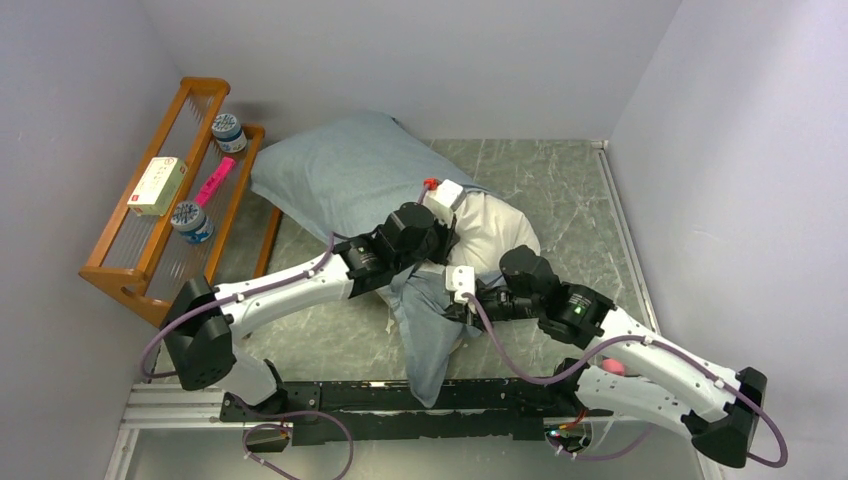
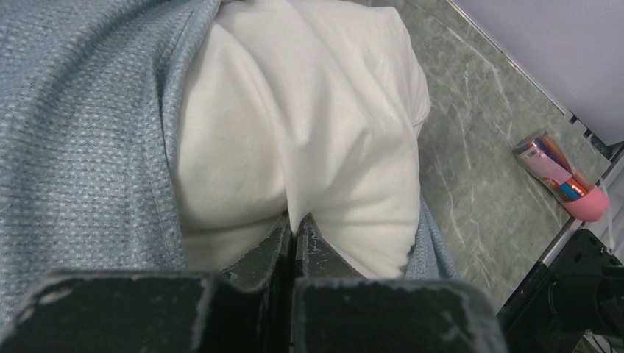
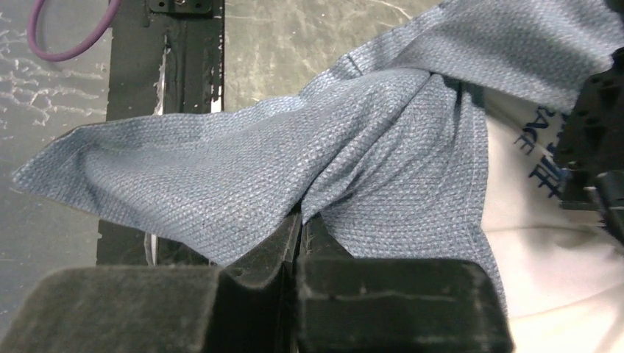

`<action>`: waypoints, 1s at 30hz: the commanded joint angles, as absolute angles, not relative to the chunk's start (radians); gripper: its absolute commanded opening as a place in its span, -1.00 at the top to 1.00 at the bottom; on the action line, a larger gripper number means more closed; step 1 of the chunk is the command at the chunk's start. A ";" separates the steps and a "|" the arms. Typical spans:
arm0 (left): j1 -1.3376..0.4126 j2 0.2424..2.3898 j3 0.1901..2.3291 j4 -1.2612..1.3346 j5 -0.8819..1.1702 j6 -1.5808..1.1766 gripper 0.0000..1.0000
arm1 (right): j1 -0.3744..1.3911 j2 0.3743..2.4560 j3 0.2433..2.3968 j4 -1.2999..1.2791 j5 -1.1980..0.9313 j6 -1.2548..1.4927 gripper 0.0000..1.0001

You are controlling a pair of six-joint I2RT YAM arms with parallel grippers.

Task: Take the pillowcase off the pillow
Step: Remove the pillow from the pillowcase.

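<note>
Most of pillow (image 1: 495, 235) hidden in pillowcase (image 1: 340, 180), one end out. Its lettering (image 3: 541, 151) partly behind black arm part (image 3: 589, 125), unreadable. L fingers (image 2: 274, 250): tips sunk in pillow fold. R fingers (image 3: 274, 246): tips under pillowcase. Rack (image 1: 105, 270) labels (image 1: 158, 185) too small to read.

I see the pillowcase (image 2: 81, 132) as coarse-woven grey-blue cloth, matt. The pillow (image 2: 309, 125) is smoother white fabric, finely creased. The table (image 2: 478, 147) looks like green marbled stone with a faint sheen. The rack (image 1: 110, 275) is varnished wood; the pink tube (image 2: 563, 176) is glossy and foil-like.
</note>
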State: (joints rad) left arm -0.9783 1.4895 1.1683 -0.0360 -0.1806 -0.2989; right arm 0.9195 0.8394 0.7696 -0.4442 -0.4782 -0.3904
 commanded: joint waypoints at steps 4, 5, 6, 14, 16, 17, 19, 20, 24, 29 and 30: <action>-0.901 1.523 1.289 0.109 -0.282 -0.258 0.90 | 0.936 0.797 0.766 -0.517 -0.642 -0.322 1.00; -0.892 1.526 1.291 0.111 -0.278 -0.263 0.90 | 0.937 0.796 0.761 -0.518 -0.649 -0.319 1.00; -0.884 1.528 1.293 0.113 -0.274 -0.267 0.90 | 0.936 0.794 0.758 -0.518 -0.655 -0.320 1.00; -0.874 1.509 1.252 0.144 -0.222 -0.266 0.90 | 0.937 0.797 0.764 -0.487 -0.632 -0.324 0.96; -0.873 1.484 1.220 0.158 -0.194 -0.265 0.90 | 0.937 0.791 0.779 -0.436 -0.566 -0.334 0.77; -0.874 1.478 1.212 0.154 -0.183 -0.263 0.90 | 0.937 0.789 0.790 -0.420 -0.536 -0.347 0.69; -0.873 1.464 1.201 0.136 -0.167 -0.256 0.90 | 0.936 0.796 0.819 -0.412 -0.480 -0.393 0.49; -0.874 1.455 1.193 0.133 -0.161 -0.252 0.90 | 0.937 0.806 0.836 -0.421 -0.456 -0.416 0.42; -0.873 1.416 1.145 0.143 -0.132 -0.238 0.90 | 0.936 0.868 0.915 -0.471 -0.382 -0.473 0.23; -0.874 1.386 1.115 0.122 -0.108 -0.219 0.90 | 0.934 0.874 0.940 -0.439 -0.346 -0.467 -0.08; -0.874 1.381 1.111 0.118 -0.105 -0.215 0.90 | 0.935 0.872 0.942 -0.435 -0.336 -0.463 -0.14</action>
State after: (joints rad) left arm -0.9100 1.4311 1.1160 0.0185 -0.0574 -0.2768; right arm 0.9314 0.8833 0.9009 -0.4706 -0.3923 -0.4438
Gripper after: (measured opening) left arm 0.052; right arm 0.516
